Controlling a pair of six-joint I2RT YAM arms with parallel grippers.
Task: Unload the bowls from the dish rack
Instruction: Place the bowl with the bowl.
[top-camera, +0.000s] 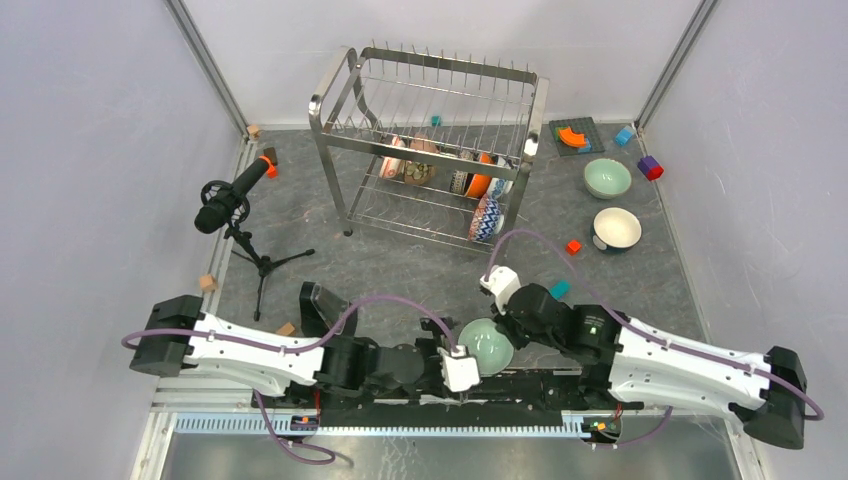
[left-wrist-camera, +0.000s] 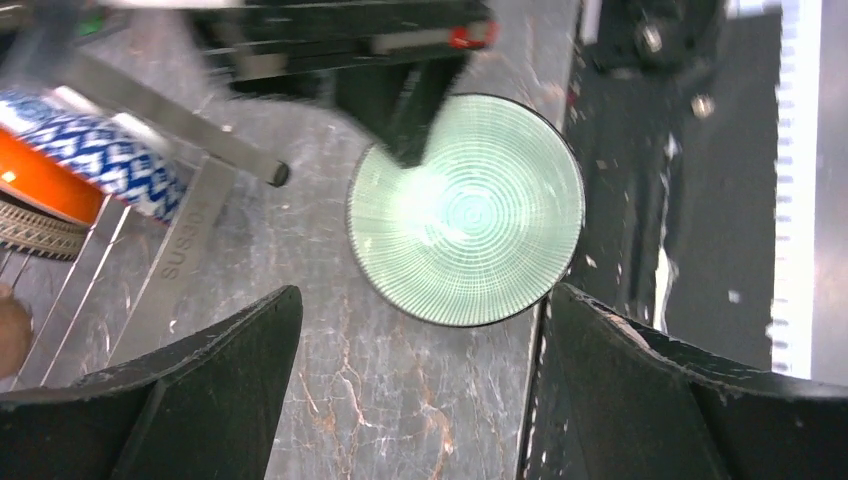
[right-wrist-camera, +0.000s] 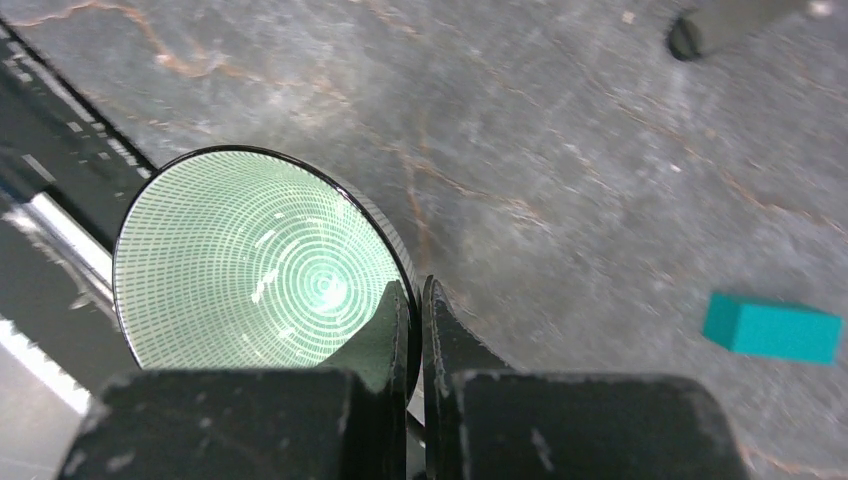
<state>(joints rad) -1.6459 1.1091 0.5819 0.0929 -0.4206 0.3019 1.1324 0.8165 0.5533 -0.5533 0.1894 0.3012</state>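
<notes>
My right gripper is shut on the rim of a pale green ribbed bowl, one finger inside and one outside. It holds the bowl low over the near table edge. My left gripper is open and empty, just to the left of that same bowl. The steel dish rack stands at the back centre. Its lower tier holds several bowls on edge: red-patterned, brown-gold, orange, blue-and-white.
A pale green bowl and a cream white bowl sit on the table at the right. Small coloured blocks lie around them. A microphone on a tripod stands at the left. A teal block lies near my right gripper.
</notes>
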